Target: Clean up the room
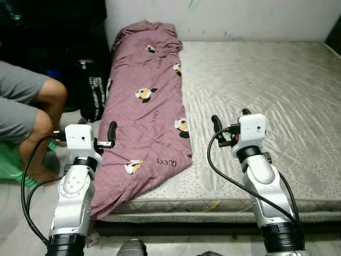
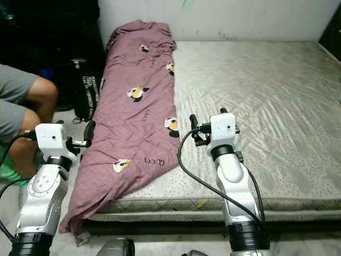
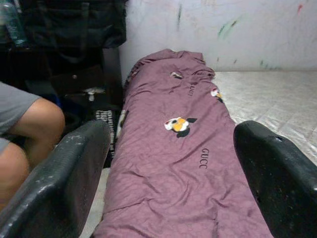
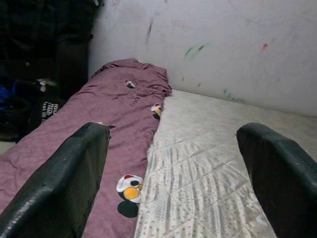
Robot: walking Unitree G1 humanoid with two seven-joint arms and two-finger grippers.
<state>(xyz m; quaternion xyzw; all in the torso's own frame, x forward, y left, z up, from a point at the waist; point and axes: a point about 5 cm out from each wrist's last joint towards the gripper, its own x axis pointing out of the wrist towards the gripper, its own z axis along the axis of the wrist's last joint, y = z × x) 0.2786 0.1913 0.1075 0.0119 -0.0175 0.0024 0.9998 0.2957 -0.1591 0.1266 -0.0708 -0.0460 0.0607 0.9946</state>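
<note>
A mauve blanket (image 1: 146,106) printed with cartoon figures lies lengthwise along the left side of a grey-beige mattress (image 1: 261,85). Its near end hangs over the mattress's front left corner. My left gripper (image 1: 98,128) is open and hovers at the blanket's left edge near that end, holding nothing. In the left wrist view the blanket (image 3: 173,148) stretches away between the two black fingers (image 3: 64,173). My right gripper (image 1: 230,118) is open above the bare mattress, just right of the blanket. The right wrist view has blanket (image 4: 99,124) and mattress (image 4: 213,163) side by side.
A person sits at the left, bare knees (image 1: 50,96) close to my left arm. A black bag (image 1: 93,96) stands on the floor between the person and the mattress. Something green (image 1: 10,162) lies under the person's legs. A marked white wall (image 1: 240,16) backs the bed.
</note>
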